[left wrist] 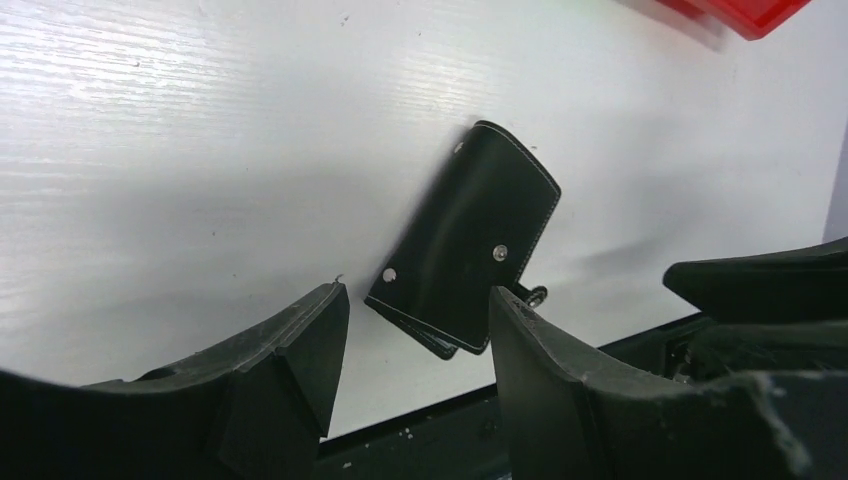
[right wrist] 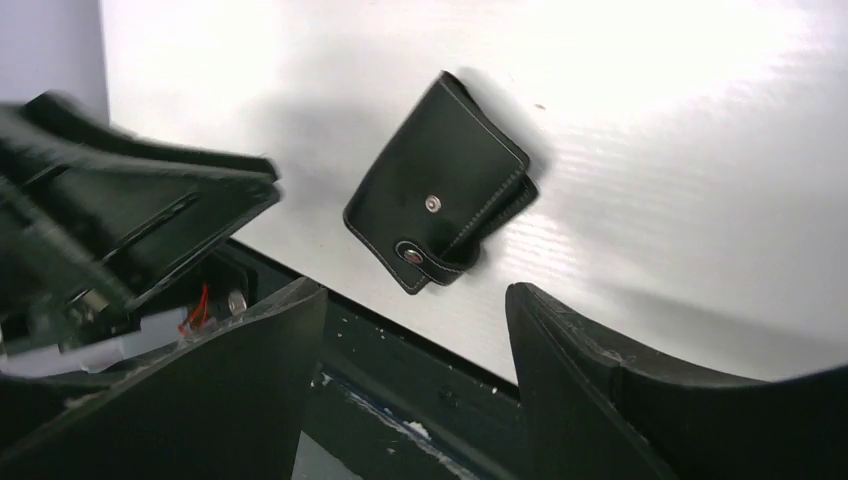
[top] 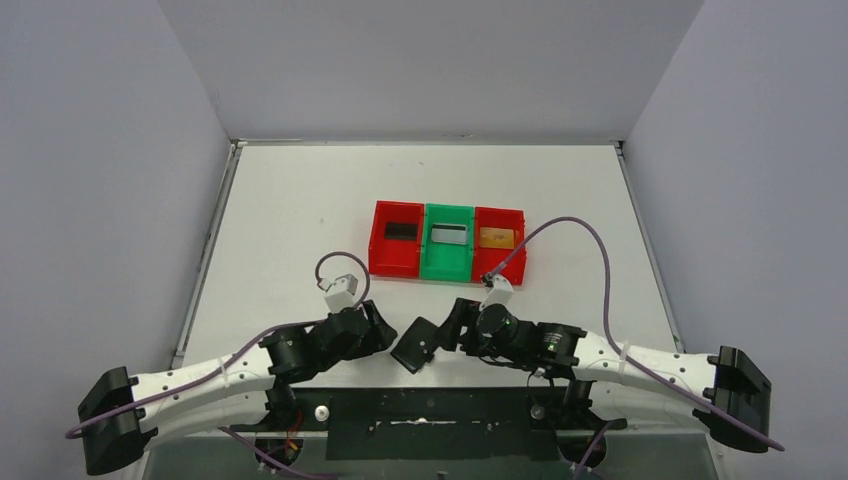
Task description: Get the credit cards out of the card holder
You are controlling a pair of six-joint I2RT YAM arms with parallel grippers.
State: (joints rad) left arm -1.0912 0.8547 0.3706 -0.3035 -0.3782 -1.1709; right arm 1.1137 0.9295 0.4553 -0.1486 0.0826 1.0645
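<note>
The black card holder lies folded on the white table near its front edge, between my two grippers and free of both. The left wrist view shows the card holder just beyond my left gripper, which is open with nothing between its fingers. My right gripper is open too, and the card holder lies ahead of it, snap tab toward the camera. In the top view the left gripper and right gripper flank it. A gold credit card lies in the right red tray.
Three joined trays stand mid-table: a red tray holding a dark card, a green tray holding a grey card, and a red tray. The black base strip runs along the table's near edge.
</note>
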